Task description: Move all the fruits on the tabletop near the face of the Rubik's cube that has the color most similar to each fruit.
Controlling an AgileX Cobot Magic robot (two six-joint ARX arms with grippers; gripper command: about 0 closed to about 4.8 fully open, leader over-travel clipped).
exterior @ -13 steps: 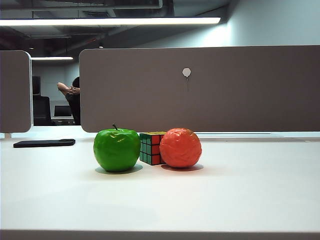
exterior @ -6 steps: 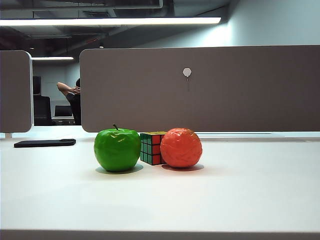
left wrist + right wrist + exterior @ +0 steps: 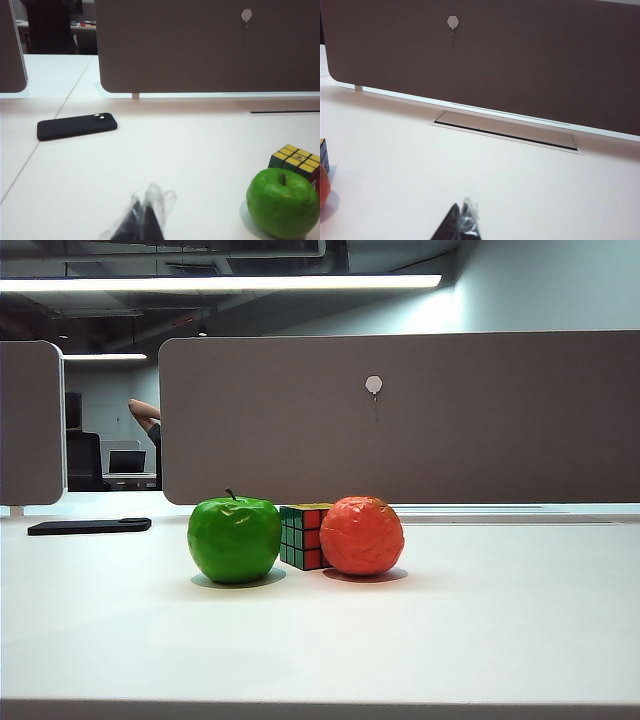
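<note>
Fruits [image 3: 234, 539]: two, flanking one Rubik's cube [image 3: 303, 536]; left gripper [image 3: 142, 220], right gripper [image 3: 462, 222] closed.

A black phone [image 3: 76, 127] lies flat, well off to the left. Behind, a grey divider panel [image 3: 400, 415] stands upright, with a closed cable hatch [image 3: 506, 131] at its foot.

White tabletop [image 3: 480, 630] bearing, in a touching row, a green apple [image 3: 234, 538], a Rubik's cube [image 3: 304, 536] and an orange-red fruit [image 3: 362, 535]. A black phone [image 3: 89, 526] lies flat, well apart at far left. A closed cable slot [image 3: 505, 130] sits before the partition.
</note>
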